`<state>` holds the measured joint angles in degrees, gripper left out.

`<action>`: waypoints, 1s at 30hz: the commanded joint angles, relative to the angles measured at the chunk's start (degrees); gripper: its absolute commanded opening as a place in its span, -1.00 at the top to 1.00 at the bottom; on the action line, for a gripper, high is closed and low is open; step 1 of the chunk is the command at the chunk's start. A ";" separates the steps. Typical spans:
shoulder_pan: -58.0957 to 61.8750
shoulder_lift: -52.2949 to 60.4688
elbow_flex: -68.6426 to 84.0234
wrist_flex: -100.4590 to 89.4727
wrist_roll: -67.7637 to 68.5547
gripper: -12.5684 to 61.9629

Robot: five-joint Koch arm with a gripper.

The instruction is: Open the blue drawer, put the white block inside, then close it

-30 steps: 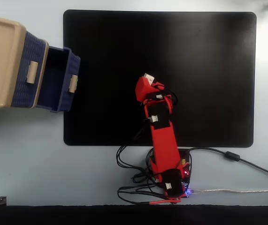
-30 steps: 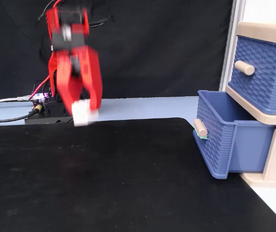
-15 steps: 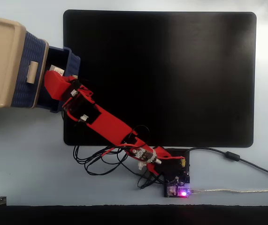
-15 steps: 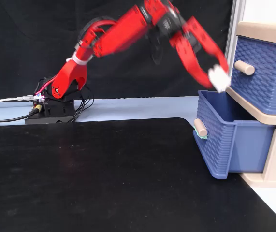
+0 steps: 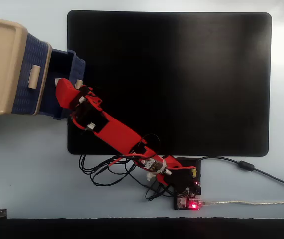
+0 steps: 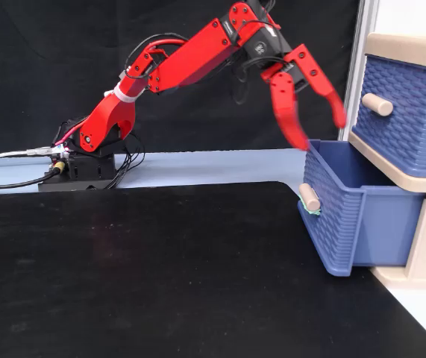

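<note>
The blue drawer (image 6: pixel 347 216) is pulled out of the beige cabinet, its beige handle (image 6: pixel 309 198) facing the black mat. In a fixed view from above, the drawer (image 5: pixel 57 62) shows its dark inside. My red gripper (image 6: pixel 321 133) hangs just above the drawer's open top, jaws spread wide, nothing between them. One fingertip (image 6: pixel 301 143) reaches down to the drawer's rim. From above, the gripper (image 5: pixel 62 88) covers part of the drawer. A small white patch (image 5: pixel 57 80) beside the finger, inside the drawer, looks like the white block. From the side, the drawer's wall hides its inside.
The beige cabinet (image 5: pixel 0 64) stands at the mat's edge, with an upper blue drawer (image 6: pixel 403 112) shut above the open one. A large black mat (image 5: pixel 171 79) covers the table. The arm's base (image 5: pixel 186 191) and loose cables (image 5: pixel 107 167) lie at the mat's near edge.
</note>
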<state>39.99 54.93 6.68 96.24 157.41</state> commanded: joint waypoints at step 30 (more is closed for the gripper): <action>-8.35 -17.05 -0.44 -29.00 -14.77 -0.24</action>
<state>31.82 36.39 7.82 73.65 140.45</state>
